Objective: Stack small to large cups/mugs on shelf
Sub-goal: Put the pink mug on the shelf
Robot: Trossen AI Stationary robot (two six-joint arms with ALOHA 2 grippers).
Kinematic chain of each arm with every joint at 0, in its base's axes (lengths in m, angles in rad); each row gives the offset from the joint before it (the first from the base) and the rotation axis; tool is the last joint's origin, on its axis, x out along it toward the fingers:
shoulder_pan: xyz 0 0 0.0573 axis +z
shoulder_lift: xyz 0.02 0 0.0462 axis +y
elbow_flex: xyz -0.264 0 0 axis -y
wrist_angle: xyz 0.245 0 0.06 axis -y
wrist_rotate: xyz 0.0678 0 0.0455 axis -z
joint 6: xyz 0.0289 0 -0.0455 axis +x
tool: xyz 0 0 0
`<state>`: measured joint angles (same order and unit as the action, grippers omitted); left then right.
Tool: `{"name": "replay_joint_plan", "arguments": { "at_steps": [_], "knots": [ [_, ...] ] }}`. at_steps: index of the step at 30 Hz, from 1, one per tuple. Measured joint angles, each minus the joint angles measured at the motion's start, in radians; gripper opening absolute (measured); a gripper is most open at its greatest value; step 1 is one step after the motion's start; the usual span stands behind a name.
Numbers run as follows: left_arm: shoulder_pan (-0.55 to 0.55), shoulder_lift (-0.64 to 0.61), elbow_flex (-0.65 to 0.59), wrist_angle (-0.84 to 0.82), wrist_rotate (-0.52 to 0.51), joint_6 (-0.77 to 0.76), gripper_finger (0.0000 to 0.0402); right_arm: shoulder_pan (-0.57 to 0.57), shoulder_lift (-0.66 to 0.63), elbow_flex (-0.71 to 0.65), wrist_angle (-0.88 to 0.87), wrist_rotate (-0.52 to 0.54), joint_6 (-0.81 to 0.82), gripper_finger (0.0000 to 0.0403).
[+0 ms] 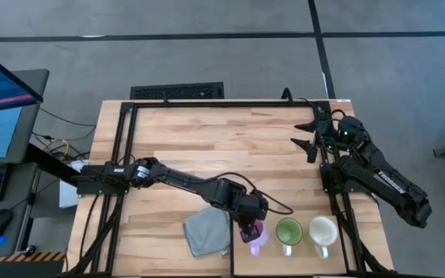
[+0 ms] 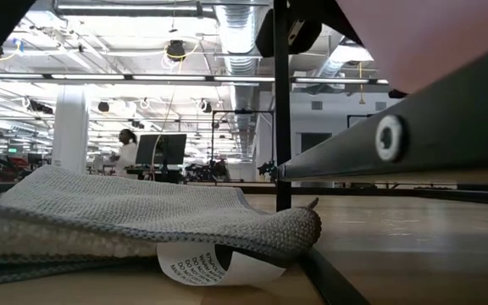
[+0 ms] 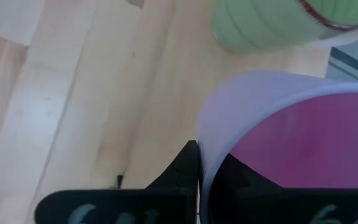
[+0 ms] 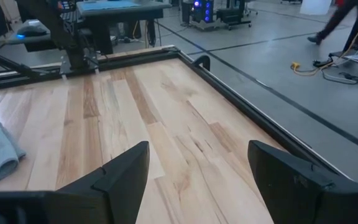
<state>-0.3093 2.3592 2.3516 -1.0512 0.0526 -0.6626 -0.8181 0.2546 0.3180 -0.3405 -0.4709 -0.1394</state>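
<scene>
Three mugs are in a row near the table's near edge: the lilac mug (image 1: 256, 238), held up off the table, the green mug (image 1: 288, 231) and the cream mug (image 1: 323, 230), each with its handle toward the near edge. My left gripper (image 1: 249, 229) reaches over the lilac mug from the left and is shut on it. In the left wrist view the lilac mug (image 3: 253, 106) fills the lower right of the picture, its inside pink, with the green mug (image 3: 272, 25) just beyond. My right gripper (image 1: 312, 136) waits open at the far right, over bare wood (image 4: 197, 162). My left gripper holds the lilac mug by its rim wall (image 3: 205, 155) on the side away from the near edge. One finger (image 3: 185, 171) is outside the wall and the other inside the cup. The fingers come from above, slanting in from the table's left. The mug is upright.
A grey folded cloth (image 1: 208, 231) lies just left of the lilac mug; in the low view the cloth (image 2: 125, 220) lies close in front with a paper label (image 2: 214, 264) under it. A black frame rail (image 1: 230, 103) rims the table. A person shows far off in the room.
</scene>
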Motion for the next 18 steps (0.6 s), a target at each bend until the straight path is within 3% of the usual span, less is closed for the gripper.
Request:
{"name": "replay_joint_plan", "arguments": {
  "at_steps": [18],
  "knots": [
    [-0.004, 0.032, 0.007, -0.003, 0.053, 0.004, 0.0000, 0.000, 0.000, 0.000, 0.000, 0.000, 0.000, 0.0297]
  ]
}}
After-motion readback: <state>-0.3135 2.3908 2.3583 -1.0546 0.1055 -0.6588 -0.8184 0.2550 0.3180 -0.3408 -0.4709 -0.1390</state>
